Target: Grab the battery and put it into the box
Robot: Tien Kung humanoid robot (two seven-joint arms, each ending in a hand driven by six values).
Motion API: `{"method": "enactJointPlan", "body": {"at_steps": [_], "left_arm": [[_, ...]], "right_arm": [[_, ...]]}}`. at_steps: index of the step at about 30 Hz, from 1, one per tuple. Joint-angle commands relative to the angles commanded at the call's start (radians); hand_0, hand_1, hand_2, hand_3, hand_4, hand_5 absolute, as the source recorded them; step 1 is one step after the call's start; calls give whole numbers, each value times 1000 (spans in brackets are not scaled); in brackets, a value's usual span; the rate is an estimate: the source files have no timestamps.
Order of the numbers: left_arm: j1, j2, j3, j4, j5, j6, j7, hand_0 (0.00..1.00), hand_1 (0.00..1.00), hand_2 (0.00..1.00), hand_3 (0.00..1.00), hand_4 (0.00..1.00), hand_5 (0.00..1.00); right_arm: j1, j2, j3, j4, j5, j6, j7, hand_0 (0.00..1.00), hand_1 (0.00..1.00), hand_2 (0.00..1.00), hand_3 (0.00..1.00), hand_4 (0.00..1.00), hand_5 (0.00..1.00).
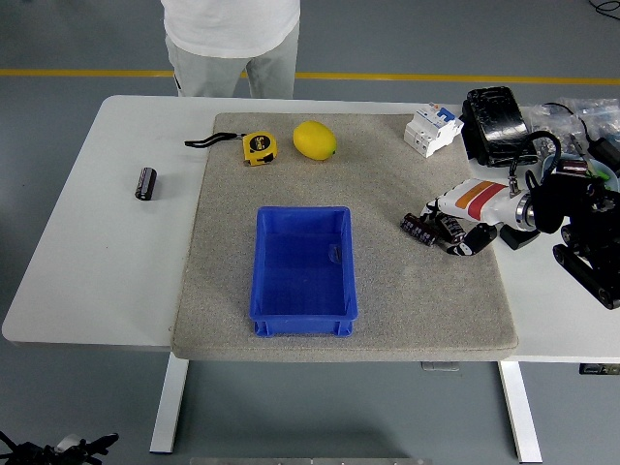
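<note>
A dark purple battery (418,229) lies on the grey mat (223,281), right of the blue box (302,316), which has nothing in it. My right hand (448,231) reaches in from the right at mat level. Its fingers (472,239) are loosely spread at the battery's right end and do not hold it. A second, black battery (145,183) lies on the bare white table at the far left. My left hand (82,448) hangs low at the bottom left corner, below the table, with its fingers spread.
At the mat's back edge sit a yellow tape measure (258,147), a lemon (314,139) and a white circuit breaker (432,129). Black gear and cables (496,124) crowd the table's right end. A person (230,39) stands at the far side.
</note>
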Motion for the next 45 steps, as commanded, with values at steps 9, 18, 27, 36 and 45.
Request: {"method": "enactJointPlan", "body": {"at_steps": [9, 18, 27, 36, 45], "left_arm": [[4, 4, -3, 0, 6, -1, 0, 579, 620, 720, 665, 627, 721], [-8, 1, 8, -1, -4, 0, 1, 579, 619, 719, 666, 627, 721], [-15, -1, 15, -2, -12, 1, 0, 580, 618, 718, 667, 627, 721], [-22, -2, 32, -4, -25, 0, 3, 578, 619, 717, 667, 627, 722], [-27, -3, 37, -5, -27, -1, 4, 578, 618, 717, 667, 627, 721]], "right_arm": [[12, -24, -8, 21, -5, -10, 1, 687, 701, 759, 817, 970, 188], [12, -22, -8, 5, 5, -56, 4, 640, 674, 736, 777, 925, 192], [8, -6, 4, -7, 14, -68, 8, 621, 667, 728, 758, 913, 186], [0, 5, 9, -45, 30, -77, 6, 590, 638, 693, 647, 833, 178], [-4, 3, 5, -70, 39, -78, 0, 587, 637, 685, 641, 817, 172]]}}
